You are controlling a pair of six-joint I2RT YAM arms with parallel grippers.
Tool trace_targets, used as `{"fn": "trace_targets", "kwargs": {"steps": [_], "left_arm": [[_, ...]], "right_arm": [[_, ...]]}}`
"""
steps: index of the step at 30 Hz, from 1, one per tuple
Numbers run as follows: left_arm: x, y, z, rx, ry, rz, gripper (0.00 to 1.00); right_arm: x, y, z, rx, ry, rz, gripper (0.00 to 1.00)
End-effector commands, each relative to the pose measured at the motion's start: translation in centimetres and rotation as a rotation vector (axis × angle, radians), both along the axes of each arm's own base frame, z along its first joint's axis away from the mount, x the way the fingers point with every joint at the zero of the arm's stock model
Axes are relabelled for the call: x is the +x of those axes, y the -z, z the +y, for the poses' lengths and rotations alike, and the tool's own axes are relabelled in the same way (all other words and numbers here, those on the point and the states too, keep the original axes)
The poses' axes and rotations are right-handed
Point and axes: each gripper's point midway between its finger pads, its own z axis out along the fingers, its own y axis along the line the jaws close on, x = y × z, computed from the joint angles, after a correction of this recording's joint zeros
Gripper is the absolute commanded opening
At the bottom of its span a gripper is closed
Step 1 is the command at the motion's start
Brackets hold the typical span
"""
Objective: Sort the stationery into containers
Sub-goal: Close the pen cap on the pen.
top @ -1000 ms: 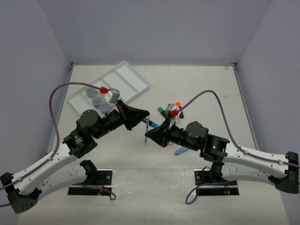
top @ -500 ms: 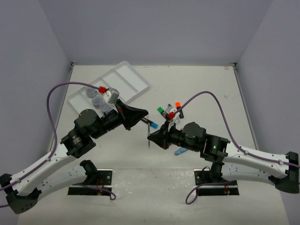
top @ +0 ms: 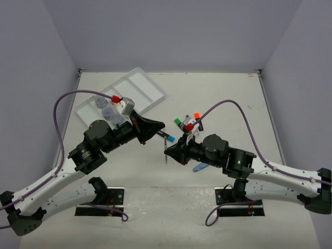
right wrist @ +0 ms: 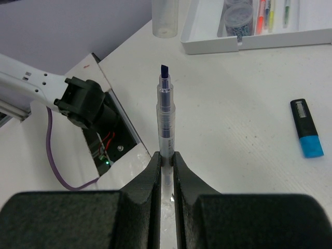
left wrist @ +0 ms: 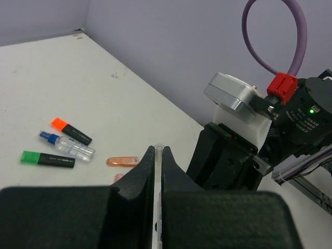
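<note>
Left tool [left wrist: 158, 158] closed, right tool [right wrist: 166, 158] closed

Left wrist view: I only get the rim of the clear tube [left wrist: 158, 148] above the left gripper [left wrist: 158, 154]. The rest is buried between the fingers [left wrist: 136, 181], which blur out toward the bottom edge. A pink piece [left wrist: 119, 177] is mostly covered by one finger. The right arm [left wrist: 290, 119] runs off the right edge.

Right wrist view: the marker [right wrist: 165, 122] loses its lower end inside the right gripper [right wrist: 166, 155]. The tray [right wrist: 218, 45] and its jars [right wrist: 239, 13] are cut by the top edge. The pens [right wrist: 261, 11] inside are too small for me to tell apart.

Top view: the left arm [top: 111, 136] covers the tray's near end, and a blue piece [top: 199, 167] sits half under the right arm. I can't make out what either gripper holds there.
</note>
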Motion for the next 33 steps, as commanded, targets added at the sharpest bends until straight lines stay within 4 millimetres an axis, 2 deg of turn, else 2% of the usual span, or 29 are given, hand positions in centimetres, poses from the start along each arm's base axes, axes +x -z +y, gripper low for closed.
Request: {"fn": "trace_targets", "kwargs": {"steps": [1,9,17,27,33], "left_arm": [[-0.7,-1.0,-0.3,0.006,0.041,-0.048,0.00],[-1.0,-0.5,-0.6,0.015,0.070,-0.051,0.00],[-1.0,-1.0,-0.3,0.007,0.057,-0.064,0.00],[-0.5,-0.6,-0.2,0.020,0.032,-0.059,0.00],[-0.8,-0.5,-0.7,0.022,0.066,-0.052,0.00]], "right_arm": [[0.4,-2.8,0.1,0.036,0.014,-0.043,0.00],[0.8,-2.8,0.0,0.025,0.032,-0.047,0.00],[0.7,-2.0,0.4,0.002,0.020,-0.033,0.00],[0.5,-3.4,-0.1,0.032,0.022,-0.042,0.00],[1.3,-3.5,-0.4,0.019,0.068,-0.041,0.00]]}}
